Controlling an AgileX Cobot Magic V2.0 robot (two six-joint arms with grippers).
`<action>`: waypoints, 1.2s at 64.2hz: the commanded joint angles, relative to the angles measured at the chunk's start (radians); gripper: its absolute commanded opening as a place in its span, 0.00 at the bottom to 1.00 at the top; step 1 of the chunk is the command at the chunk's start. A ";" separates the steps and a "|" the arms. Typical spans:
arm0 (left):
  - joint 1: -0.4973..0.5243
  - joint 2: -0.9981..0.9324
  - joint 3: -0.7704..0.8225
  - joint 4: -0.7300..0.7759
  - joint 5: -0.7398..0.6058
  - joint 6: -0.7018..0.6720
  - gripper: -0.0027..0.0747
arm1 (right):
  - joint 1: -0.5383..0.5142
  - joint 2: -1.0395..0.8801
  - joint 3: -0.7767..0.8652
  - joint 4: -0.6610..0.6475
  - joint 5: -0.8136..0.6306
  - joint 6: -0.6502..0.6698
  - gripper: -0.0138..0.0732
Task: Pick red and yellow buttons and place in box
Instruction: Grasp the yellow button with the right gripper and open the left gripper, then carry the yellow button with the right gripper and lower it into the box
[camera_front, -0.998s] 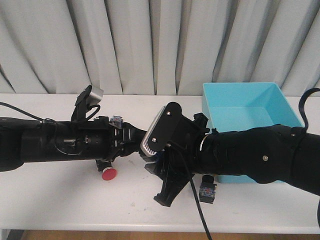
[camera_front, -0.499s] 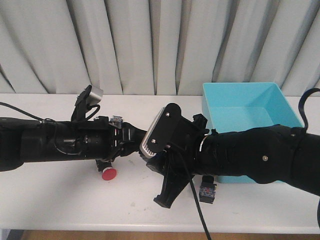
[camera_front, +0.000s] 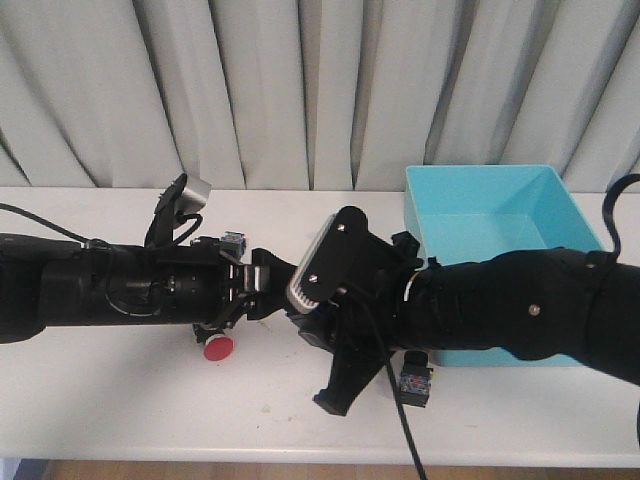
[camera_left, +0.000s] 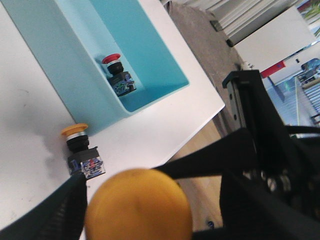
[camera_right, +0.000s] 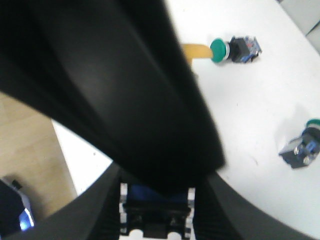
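My two arms meet over the table's middle in the front view. The left gripper (camera_front: 278, 285) and right gripper (camera_front: 303, 318) both close on one yellow button. Its yellow cap (camera_left: 137, 205) fills the left wrist view between the left gripper's fingers (camera_left: 120, 175). Its black and blue body (camera_right: 156, 210) sits tight between the right gripper's fingers (camera_right: 156, 220). In the front view this button is hidden. The turquoise box (camera_front: 500, 215) stands at the right and holds a red button (camera_left: 116, 70). Another yellow button (camera_left: 80, 147) lies by the box's near wall (camera_left: 75, 65). A red button (camera_front: 218, 347) lies under the left arm.
Two green-capped buttons (camera_right: 235, 48) (camera_right: 300, 147) lie on the white table (camera_front: 120, 390). The left arm blocks most of the right wrist view. The table's front edge (camera_front: 200, 450) is near, with floor below it. Curtains hang behind.
Both grippers have hardly moved, still joined at the button. The buttons on the table and the box have not moved.
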 joint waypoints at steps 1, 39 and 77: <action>-0.001 -0.040 -0.026 -0.023 0.027 0.005 0.74 | -0.051 -0.047 -0.032 -0.002 0.011 -0.008 0.42; -0.001 -0.040 -0.026 -0.008 -0.008 0.005 0.74 | -0.659 -0.158 -0.044 -0.235 0.410 0.481 0.42; -0.001 -0.040 -0.026 -0.008 -0.006 0.004 0.74 | -0.587 0.298 -0.468 -0.240 0.567 0.553 0.44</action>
